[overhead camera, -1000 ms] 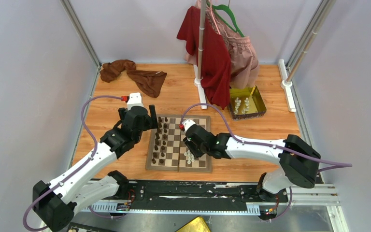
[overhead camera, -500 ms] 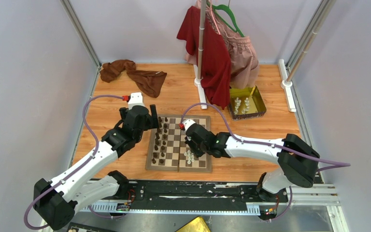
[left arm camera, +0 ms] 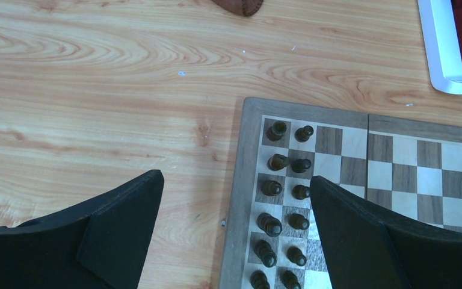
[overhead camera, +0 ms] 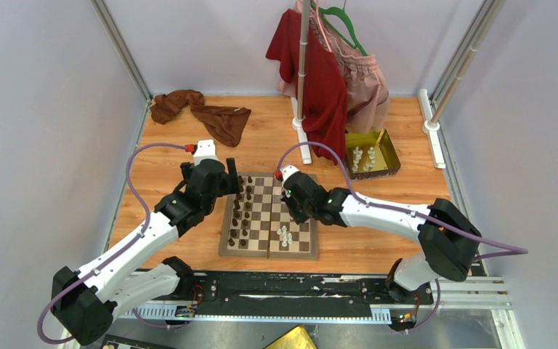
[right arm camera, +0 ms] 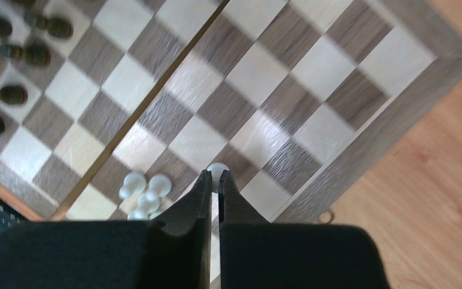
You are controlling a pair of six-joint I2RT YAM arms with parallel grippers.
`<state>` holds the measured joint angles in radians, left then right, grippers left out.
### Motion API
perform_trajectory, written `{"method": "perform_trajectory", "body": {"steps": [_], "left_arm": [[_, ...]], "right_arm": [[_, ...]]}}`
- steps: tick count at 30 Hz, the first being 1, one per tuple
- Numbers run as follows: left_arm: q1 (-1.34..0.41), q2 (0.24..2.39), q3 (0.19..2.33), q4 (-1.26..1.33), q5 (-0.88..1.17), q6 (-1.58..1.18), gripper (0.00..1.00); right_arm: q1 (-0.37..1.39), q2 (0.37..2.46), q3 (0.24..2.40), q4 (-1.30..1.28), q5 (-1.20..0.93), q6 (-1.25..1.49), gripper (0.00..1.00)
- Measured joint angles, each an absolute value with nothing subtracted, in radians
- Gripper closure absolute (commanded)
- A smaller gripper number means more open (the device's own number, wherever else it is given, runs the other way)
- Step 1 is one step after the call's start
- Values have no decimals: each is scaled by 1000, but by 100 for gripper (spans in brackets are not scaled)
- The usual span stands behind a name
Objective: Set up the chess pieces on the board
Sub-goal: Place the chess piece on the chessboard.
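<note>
The board (overhead camera: 261,219) lies in the middle of the table between my two arms. Dark brown chess pieces (overhead camera: 243,211) stand in two columns along its left side, also the dark pieces (left arm camera: 283,198) under my left wrist. My left gripper (left arm camera: 234,180) hangs open above the board's left edge, holding nothing. My right gripper (right arm camera: 215,177) is shut on a cream-white chess piece (right arm camera: 218,170), held above the board (right arm camera: 313,90). A small cluster of white pieces (right arm camera: 141,191) stands just left of those fingers, near the board's front edge (overhead camera: 285,235).
A gold tray (overhead camera: 392,156) holding more white pieces sits at the back right. A clothes stand with a red garment (overhead camera: 320,80) rises behind the board, its white base (left arm camera: 445,48) close to the far edge. A brown cloth (overhead camera: 203,113) lies at the back left.
My right gripper has shut on a white piece from the cluster and drawn back from it toward the far side of the board. The left arm has barely moved.
</note>
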<state>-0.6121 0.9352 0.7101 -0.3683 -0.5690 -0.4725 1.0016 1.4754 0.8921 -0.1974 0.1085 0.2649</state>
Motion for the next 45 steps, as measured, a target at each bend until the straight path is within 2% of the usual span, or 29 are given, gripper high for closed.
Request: {"method": "perform_trajectory", "body": {"steps": [8,23,42,45], "left_arm": [[-612,935,710,-368,-569,-472,0],[-612,919,710,-369,-569,-472,0],[-612,921,704,-369,-569,-473,0],[-612,921,700,-369,-569,-475,0]], "right_arm": [[883,1559,1014,-194,109,246,100],[772,1725,1147,-199,112,221,100],[735,1800,1213,-195,112,200,100],[732,1800,1213,-195,112,195,92]]}}
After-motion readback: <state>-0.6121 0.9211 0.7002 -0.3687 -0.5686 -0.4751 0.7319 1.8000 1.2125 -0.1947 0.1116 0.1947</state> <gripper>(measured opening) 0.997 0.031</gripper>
